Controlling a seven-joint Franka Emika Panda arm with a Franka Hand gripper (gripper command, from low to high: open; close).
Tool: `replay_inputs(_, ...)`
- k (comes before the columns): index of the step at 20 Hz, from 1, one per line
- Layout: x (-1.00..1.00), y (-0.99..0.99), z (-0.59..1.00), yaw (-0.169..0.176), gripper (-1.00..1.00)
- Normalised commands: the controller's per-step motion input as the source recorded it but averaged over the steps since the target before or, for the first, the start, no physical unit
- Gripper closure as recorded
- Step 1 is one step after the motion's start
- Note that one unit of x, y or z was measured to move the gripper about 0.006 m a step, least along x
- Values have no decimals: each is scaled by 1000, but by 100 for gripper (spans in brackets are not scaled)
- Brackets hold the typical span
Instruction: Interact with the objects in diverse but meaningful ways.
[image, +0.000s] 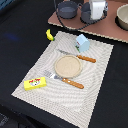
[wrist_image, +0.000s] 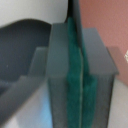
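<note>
One round tan plate (image: 67, 65), woven placemat (image: 95, 85)

Gripper (image: 98, 9) cut off by the exterior view's top edge, jaws unreadable behind the white body. Second pot (image: 93, 16) half hidden behind it. Bowl (image: 123, 17) clipped at upper right edge. Print on box (image: 35, 83) too small to read. Wrist view blurred: green pad (wrist_image: 76, 80) between grey finger blocks.

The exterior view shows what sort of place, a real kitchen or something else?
Likely a staged test table with a play dining setup, not a real kitchen: a woven placemat holding a round plate, toy-like cutlery, and a small yellow box on dark cloth.
</note>
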Motion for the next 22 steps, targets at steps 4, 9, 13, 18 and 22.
replay_inputs(4, -329, 0, -158, 87, 100)
replay_inputs(9, -182, 0, -70, 43, -100)
replay_inputs(13, -16, 24, 161, 9, -100)
replay_inputs(18, -39, 63, 285, 14, -100)
replay_inputs(22, -323, 106, 738, 67, -100)
